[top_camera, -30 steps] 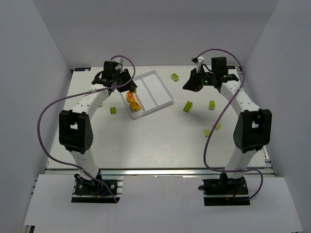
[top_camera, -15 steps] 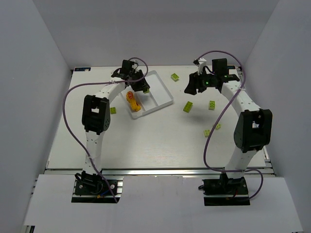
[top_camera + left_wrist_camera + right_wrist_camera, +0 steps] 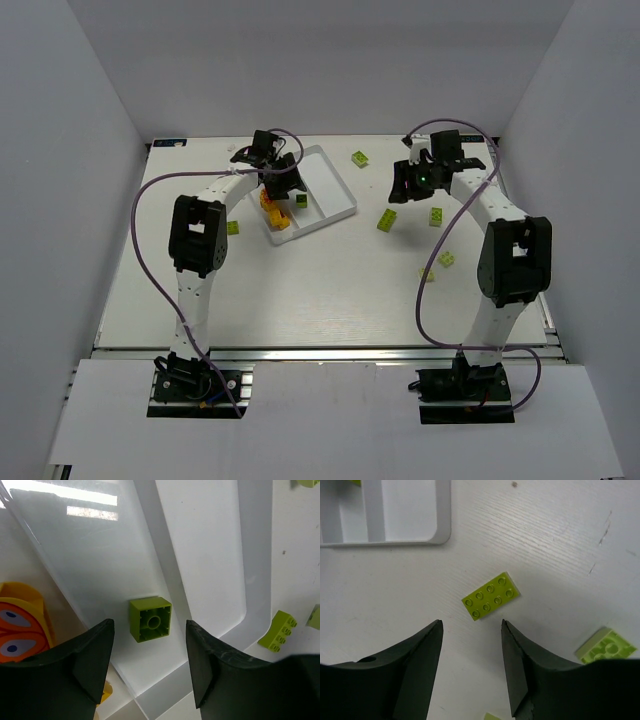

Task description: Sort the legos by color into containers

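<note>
- Two pincers, both spread wide; the left pincer (image 3: 150,625) hangs over the white tray (image 3: 200,555) and pinches nothing, and the right pincer (image 3: 471,625) hangs over bare tabletop (image 3: 545,540), also holding nothing
- One lime brick (image 3: 151,618) lies loose in the tray's middle compartment, hollow underside up, just beside the ridge that divides it from the next compartment
- Printed cartoon eyes show on an orange-yellow piece (image 3: 20,625) in the neighbouring compartment; that is the only marking I can make out
- Below the right pincer lies a flat lime plate (image 3: 491,596), studs up, apart from both fingers; a studs-up lime brick (image 3: 607,650) sits near it, at the picture's edge
- More lime bricks are scattered on the tabletop to the right of the tray; a lone one (image 3: 232,227) lies left of it
- The tabletop is white with a faint wood grain, thin scratches and a few dark specks
- Plain pale grey walls (image 3: 320,60) close in three sides; purple cables (image 3: 140,200) loop off each arm
</note>
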Controlling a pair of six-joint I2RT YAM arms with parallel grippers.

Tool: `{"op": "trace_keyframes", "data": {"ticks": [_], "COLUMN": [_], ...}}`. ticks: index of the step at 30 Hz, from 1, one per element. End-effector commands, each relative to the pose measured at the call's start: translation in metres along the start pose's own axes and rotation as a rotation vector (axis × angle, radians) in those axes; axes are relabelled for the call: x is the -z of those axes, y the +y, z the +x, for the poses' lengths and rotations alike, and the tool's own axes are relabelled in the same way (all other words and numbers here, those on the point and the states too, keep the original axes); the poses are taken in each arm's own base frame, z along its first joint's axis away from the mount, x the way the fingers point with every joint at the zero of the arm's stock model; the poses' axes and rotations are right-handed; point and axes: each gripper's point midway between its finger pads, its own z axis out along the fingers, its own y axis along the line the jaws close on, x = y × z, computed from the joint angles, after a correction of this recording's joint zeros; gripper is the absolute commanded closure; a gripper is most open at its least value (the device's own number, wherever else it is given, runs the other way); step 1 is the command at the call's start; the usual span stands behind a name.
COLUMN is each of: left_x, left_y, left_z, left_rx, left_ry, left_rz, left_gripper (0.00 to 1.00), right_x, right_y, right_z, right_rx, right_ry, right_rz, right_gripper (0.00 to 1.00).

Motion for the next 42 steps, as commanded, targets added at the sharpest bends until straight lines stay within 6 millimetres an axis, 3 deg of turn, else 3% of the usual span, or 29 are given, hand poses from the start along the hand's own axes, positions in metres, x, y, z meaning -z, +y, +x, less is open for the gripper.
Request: {"op": "trace_keyframes", "data": {"ticks": [1, 3, 4, 6, 7, 8, 9, 10, 11, 12, 13, 14, 15, 16, 18, 19, 20, 23, 27, 28, 31, 35, 40, 42], "left_x": [0.035, 0.048, 0.066, 0.081, 0.104, 0.113, 0.113, 0.141, 0.148, 0.156, 0.152, 0.172, 0.178, 0.174, 0.195, 0.192, 0.204, 0.207, 0.220, 0.222, 0.225, 0.222, 0.211, 0.211], "left_y": [-0.029, -0.039, -0.048, -0.042, -0.045, -0.044, -0.031, -0.032, -0.025, -0.021, -0.004, -0.006, -0.004, 0.015, 0.020, 0.033, 0.034, 0.058, 0.086, 0.101, 0.117, 0.123, 0.137, 0.146], "left_z": [-0.034, -0.044, -0.053, -0.058, -0.069, -0.068, -0.054, -0.061, -0.059, -0.054, -0.033, -0.034, -0.027, -0.010, -0.003, 0.012, 0.014, 0.035, 0.041, 0.043, 0.037, 0.023, 0.009, 0.000], "left_rx": [-0.024, -0.033, -0.041, -0.034, -0.033, -0.031, -0.019, -0.019, -0.015, -0.015, 0.000, 0.006, 0.018, 0.032, 0.056, 0.067, 0.077, 0.111, 0.159, 0.174, 0.194, 0.194, 0.207, 0.234], "left_ry": [-0.097, -0.135, -0.172, -0.201, -0.255, -0.271, -0.255, -0.316, -0.339, -0.349, -0.317, -0.363, -0.363, -0.348, -0.388, -0.364, -0.387, -0.377, -0.409, -0.407, -0.408, -0.412, -0.397, -0.393], "left_rz": [0.056, 0.077, 0.091, 0.081, 0.082, 0.076, 0.041, 0.043, 0.011, 0.002, -0.036, -0.034, -0.032, -0.083, -0.100, -0.133, -0.134, -0.214, -0.337, -0.408, -0.493, -0.526, -0.563, -0.574], "left_gripper": [0.31, 0.31, 0.31, 0.32, 0.33, 0.33, 0.31, 0.30, 0.29, 0.28, 0.27, 0.26, 0.26, 0.26, 0.25, 0.24, 0.23, 0.22, 0.16, 0.15, 0.12, 0.12, 0.11, 0.10], "right_x": [-0.007, -0.012, -0.015, -0.022, -0.025, -0.027, -0.033, -0.035, -0.039, -0.047, -0.050, -0.053, -0.061, -0.063, -0.070, -0.072, -0.074, -0.080, -0.082, -0.082, -0.079, -0.083, -0.085, -0.085], "right_y": [-0.010, -0.012, -0.013, -0.014, -0.010, -0.010, -0.008, -0.008, -0.009, -0.009, -0.012, -0.013, -0.019, -0.019, -0.020, -0.020, -0.022, -0.032, -0.038, -0.035, -0.030, -0.023, -0.023, -0.021], "right_z": [0.015, 0.021, 0.022, 0.025, 0.026, 0.027, 0.027, 0.025, 0.025, 0.027, 0.024, 0.024, 0.029, 0.025, 0.027, 0.024, 0.023, 0.030, 0.042, 0.045, 0.056, 0.065, 0.063, 0.059], "right_rx": [-0.139, -0.180, -0.207, -0.248, -0.261, -0.273, -0.277, -0.291, -0.297, -0.306, -0.309, -0.313, -0.320, -0.317, -0.309, -0.303, -0.300, -0.292, -0.285, -0.280, -0.290, -0.308, -0.305, -0.285], "right_ry": [0.043, 0.054, 0.059, 0.087, 0.097, 0.099, 0.098, 0.093, 0.094, 0.106, 0.099, 0.102, 0.117, 0.113, 0.125, 0.119, 0.115, 0.126, 0.154, 0.161, 0.186, 0.204, 0.198, 0.194], "right_rz": [0.091, 0.123, 0.153, 0.171, 0.161, 0.159, 0.155, 0.158, 0.163, 0.166, 0.190, 0.201, 0.244, 0.257, 0.272, 0.285, 0.298, 0.379, 0.453, 0.455, 0.450, 0.422, 0.413, 0.403], "right_gripper": [0.44, 0.39, 0.33, 0.29, 0.25, 0.24, 0.23, 0.23, 0.23, 0.16, 0.16, 0.16, 0.15, 0.14, 0.12, 0.12, 0.11, 0.14, 0.25, 0.29, 0.30, 0.34, 0.49, 0.62]}}
